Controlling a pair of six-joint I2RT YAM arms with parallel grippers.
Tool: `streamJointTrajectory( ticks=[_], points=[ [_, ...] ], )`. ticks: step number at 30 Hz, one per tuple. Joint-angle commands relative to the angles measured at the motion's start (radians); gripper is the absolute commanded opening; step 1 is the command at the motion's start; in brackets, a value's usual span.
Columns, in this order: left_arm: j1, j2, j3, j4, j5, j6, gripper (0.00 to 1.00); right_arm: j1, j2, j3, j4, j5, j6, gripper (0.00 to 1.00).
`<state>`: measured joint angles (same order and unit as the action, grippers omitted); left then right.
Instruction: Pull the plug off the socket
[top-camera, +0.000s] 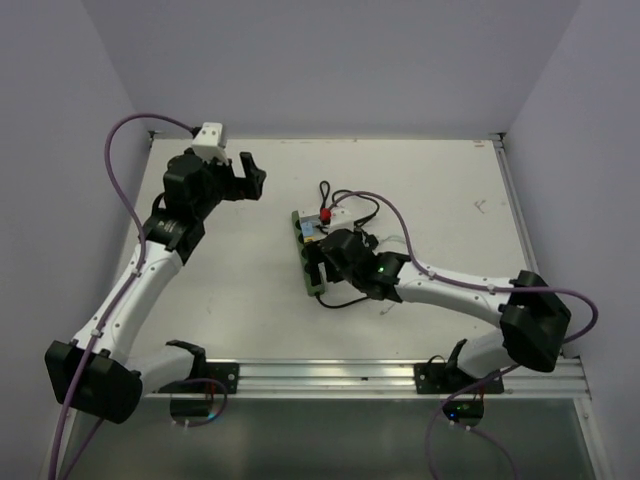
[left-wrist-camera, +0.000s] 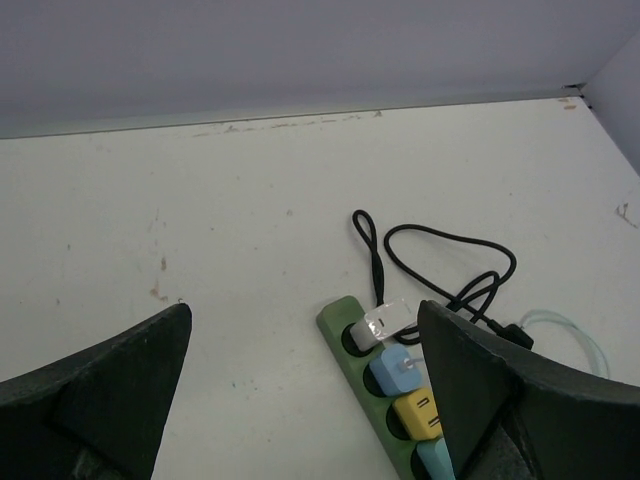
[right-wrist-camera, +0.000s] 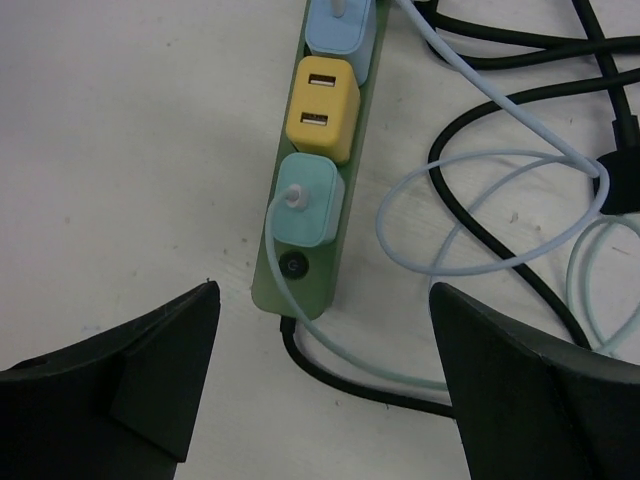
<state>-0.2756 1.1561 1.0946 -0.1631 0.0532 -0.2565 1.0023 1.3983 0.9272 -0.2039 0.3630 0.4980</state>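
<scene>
The green power strip (right-wrist-camera: 317, 287) lies on the table with a blue plug (right-wrist-camera: 340, 28), a yellow USB plug (right-wrist-camera: 322, 108) and a teal plug (right-wrist-camera: 308, 198) in a row, and a round black button at its near end. My right gripper (right-wrist-camera: 322, 292) is open, with its jaws wide apart on either side of that near end, above the strip (top-camera: 303, 252). My left gripper (top-camera: 250, 172) is open and empty, well to the left of the strip. The left wrist view shows the strip's far end (left-wrist-camera: 337, 320) with a white plug (left-wrist-camera: 385, 322) in it.
A thin black cord (right-wrist-camera: 400, 372) leaves the strip's near end and loops to the right. A pale blue cable (right-wrist-camera: 480, 265) coils beside it. More black cord (left-wrist-camera: 450, 245) lies beyond the far end. A small red part (top-camera: 325, 215) sits on my right arm's wrist camera. The metal rail (top-camera: 330, 375) runs along the near edge.
</scene>
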Motion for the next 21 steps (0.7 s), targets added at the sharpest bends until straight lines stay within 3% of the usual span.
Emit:
streamJointTrajectory(
  ticks=[1,7,14,21],
  points=[
    [-0.008,-0.044,-0.035,0.048,-0.036,0.051,1.00,0.009,0.097,0.094,0.024,0.086,0.066,0.89],
    [-0.010,-0.059,-0.041,0.050,-0.042,0.051,1.00,0.041,0.206,0.173,0.028,0.089,0.079,0.75],
    [-0.010,-0.065,-0.052,0.051,-0.050,0.053,1.00,0.075,0.192,0.153,0.041,0.229,0.099,0.80],
    [-0.010,-0.058,-0.053,0.050,-0.049,0.053,1.00,0.075,0.280,0.210,-0.003,0.246,0.111,0.63]
  ],
)
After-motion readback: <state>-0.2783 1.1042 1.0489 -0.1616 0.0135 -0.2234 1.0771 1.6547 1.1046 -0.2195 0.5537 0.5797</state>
